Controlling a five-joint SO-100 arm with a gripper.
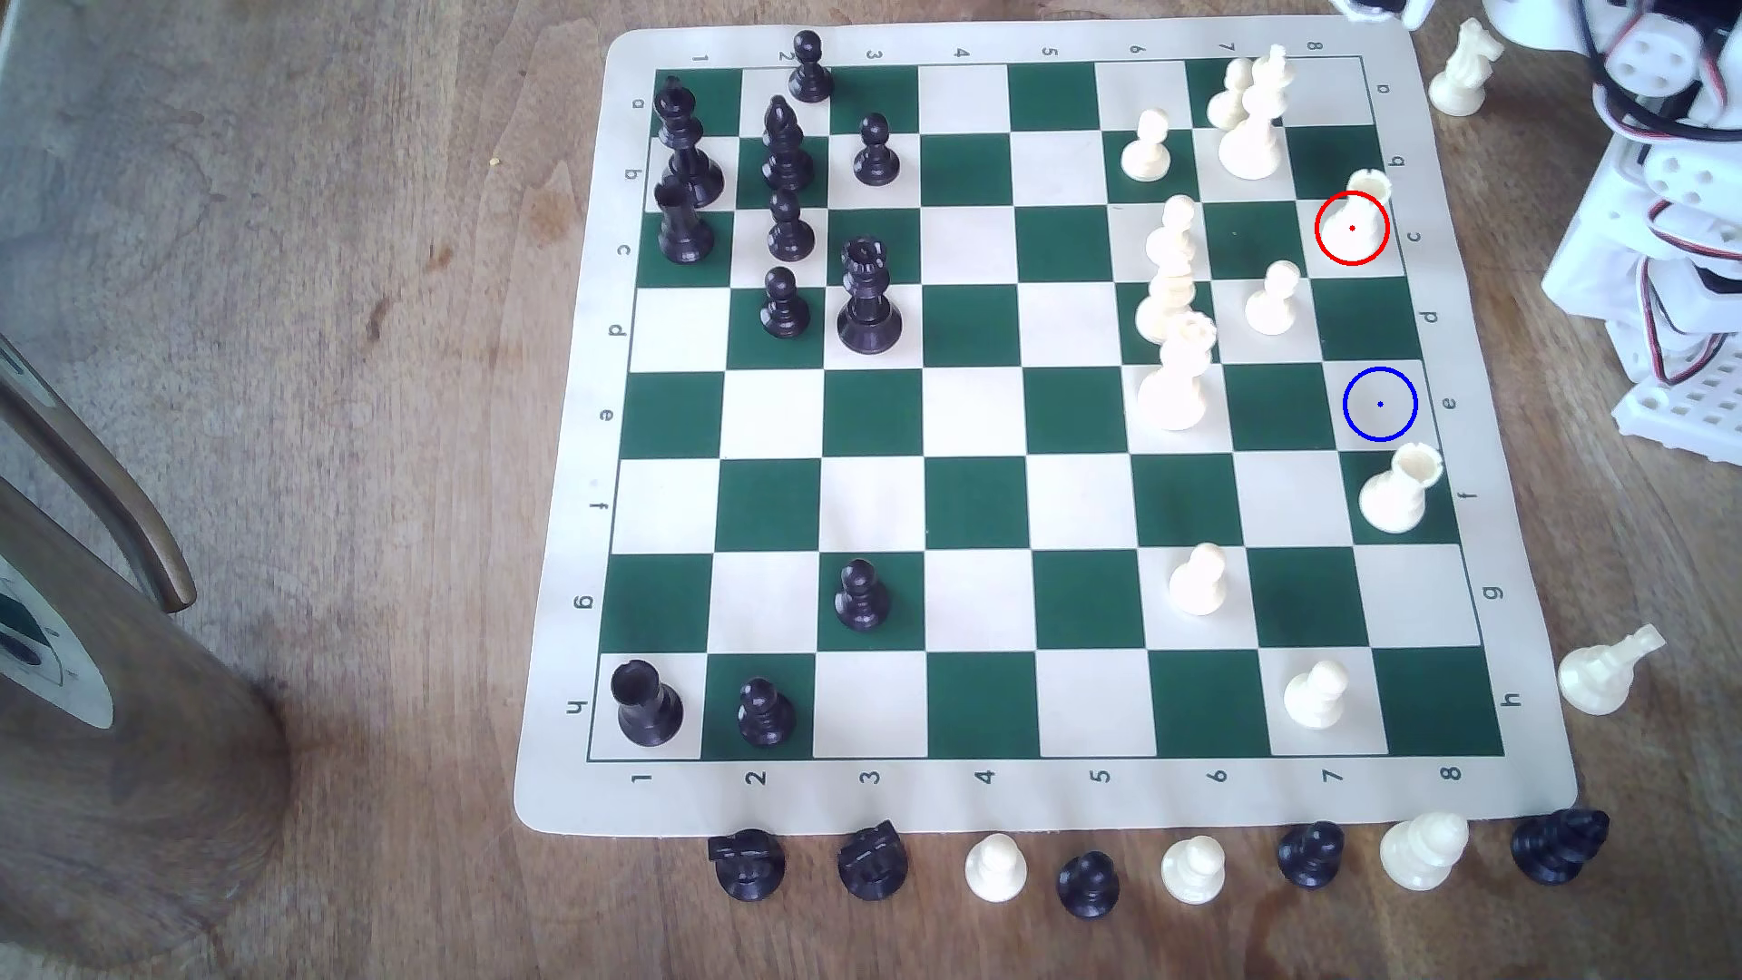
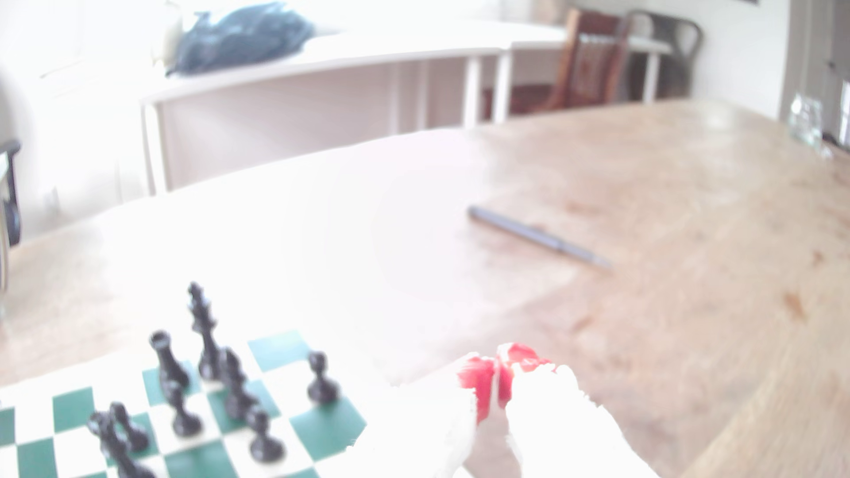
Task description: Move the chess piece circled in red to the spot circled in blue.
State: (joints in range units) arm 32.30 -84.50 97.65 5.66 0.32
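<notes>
The chess piece circled in red, a cream-white rook (image 1: 1350, 215), stands upright on square c8 at the board's edge on the exterior view's right. The spot circled in blue (image 1: 1380, 403) is the bare cream square e8, two squares nearer along the same file. A second cream rook (image 1: 1399, 492) stands just beyond it on f8. In the wrist view my gripper (image 2: 497, 382) has its red-tipped white fingers (image 2: 476, 381) closed together with nothing between them. It is held above the wooden table, beside the board's corner where the white pieces stand.
My white arm (image 1: 1668, 198) rises off the board at the exterior view's right. A cream pawn (image 1: 1273, 300) stands on d7, and a cream knight (image 1: 1464, 71) and a tilted bishop (image 1: 1602, 671) are off the mat. Captured pieces (image 1: 1192, 869) line the near edge. A pen (image 2: 538, 236) lies on the table.
</notes>
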